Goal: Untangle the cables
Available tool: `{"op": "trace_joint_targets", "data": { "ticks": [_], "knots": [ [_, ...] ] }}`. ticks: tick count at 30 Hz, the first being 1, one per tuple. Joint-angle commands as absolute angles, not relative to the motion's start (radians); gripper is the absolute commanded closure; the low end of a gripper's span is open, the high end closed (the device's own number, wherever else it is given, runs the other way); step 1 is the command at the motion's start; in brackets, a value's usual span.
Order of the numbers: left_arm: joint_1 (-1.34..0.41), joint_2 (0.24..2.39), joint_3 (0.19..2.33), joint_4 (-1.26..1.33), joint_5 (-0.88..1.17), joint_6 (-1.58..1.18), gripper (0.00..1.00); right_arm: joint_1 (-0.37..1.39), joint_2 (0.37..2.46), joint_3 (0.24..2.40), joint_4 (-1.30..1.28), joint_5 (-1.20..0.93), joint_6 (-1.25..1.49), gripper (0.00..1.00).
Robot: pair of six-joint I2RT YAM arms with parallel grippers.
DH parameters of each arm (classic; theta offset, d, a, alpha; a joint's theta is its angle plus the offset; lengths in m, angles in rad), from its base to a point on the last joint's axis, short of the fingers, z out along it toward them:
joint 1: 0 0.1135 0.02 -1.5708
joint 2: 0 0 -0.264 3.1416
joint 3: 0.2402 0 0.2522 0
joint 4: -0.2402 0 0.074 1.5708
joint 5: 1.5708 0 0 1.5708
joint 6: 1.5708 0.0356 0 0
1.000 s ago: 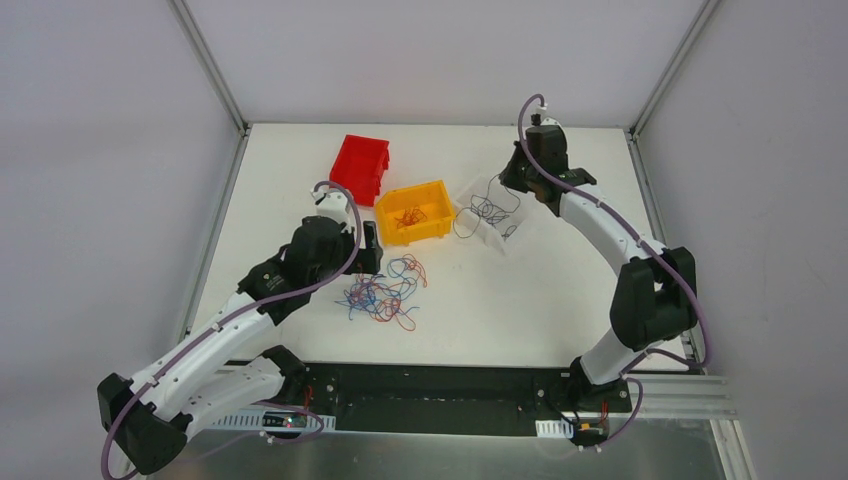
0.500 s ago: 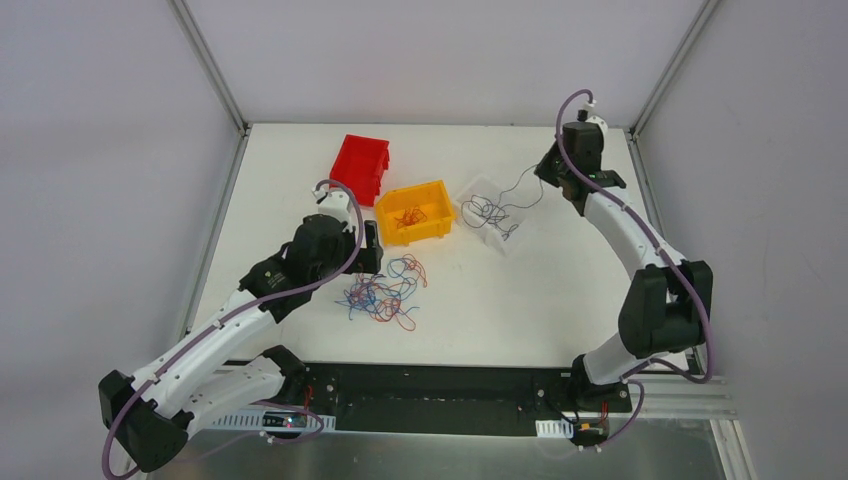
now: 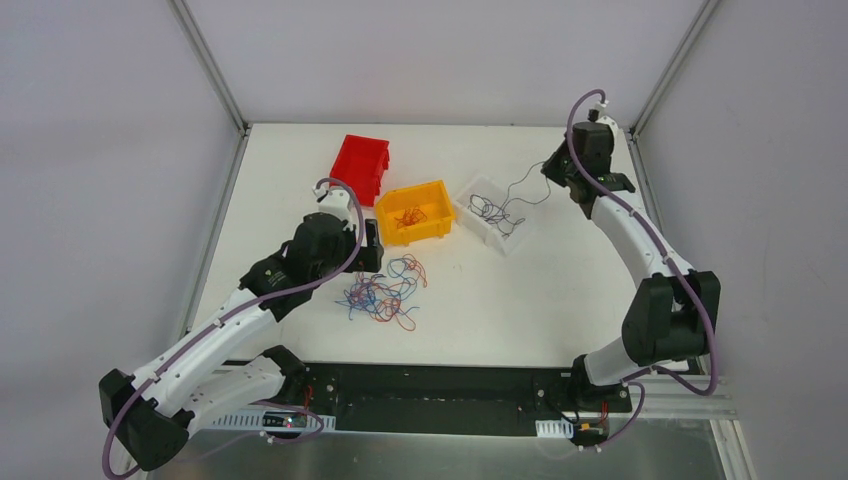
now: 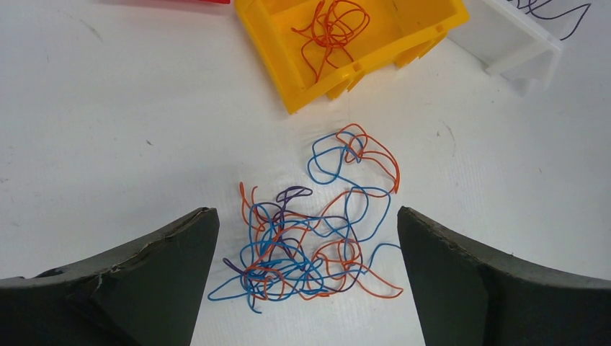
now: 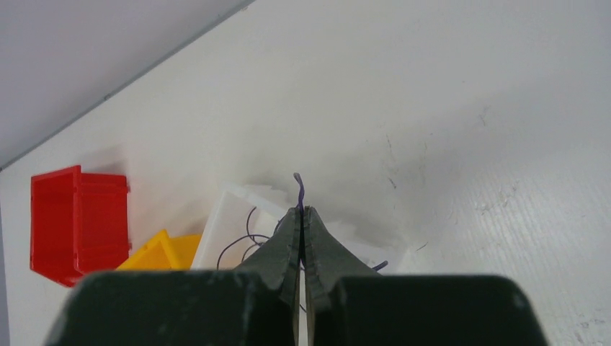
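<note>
A tangle of blue, orange and dark purple cables lies on the white table; in the left wrist view the tangle sits between my open jaws. My left gripper hovers just left of it, open and empty. My right gripper is at the far right, shut on a dark purple cable whose end sticks out above the fingertips. That cable stretches from the gripper down into the white bin, where more dark wire lies. Orange cables lie in the yellow bin.
A red bin stands behind the yellow one. The white bin is right of the yellow bin. Grey walls and metal rails enclose the table on three sides.
My right gripper has moved right and back, away from the white bin, drawing the dark cable out, still slack. The left arm has not moved.
</note>
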State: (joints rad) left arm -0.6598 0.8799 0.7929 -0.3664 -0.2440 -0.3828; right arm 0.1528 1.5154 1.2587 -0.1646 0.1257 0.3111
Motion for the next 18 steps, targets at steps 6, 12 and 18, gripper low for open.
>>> {"op": "trace_joint_targets", "data": {
  "ticks": [6,12,18],
  "knots": [
    [-0.657,0.899,0.843,-0.370,-0.241,-0.377,0.01,0.294,1.468,1.158,-0.055,0.044,0.266,1.00],
    [-0.657,0.895,0.836,-0.370,-0.243,-0.376,0.01,0.301,1.588,1.216,-0.091,-0.067,0.263,1.00],
    [-0.657,0.881,0.825,-0.370,-0.254,-0.372,0.01,0.299,1.707,1.285,-0.146,-0.065,0.282,1.00]
  ]
}}
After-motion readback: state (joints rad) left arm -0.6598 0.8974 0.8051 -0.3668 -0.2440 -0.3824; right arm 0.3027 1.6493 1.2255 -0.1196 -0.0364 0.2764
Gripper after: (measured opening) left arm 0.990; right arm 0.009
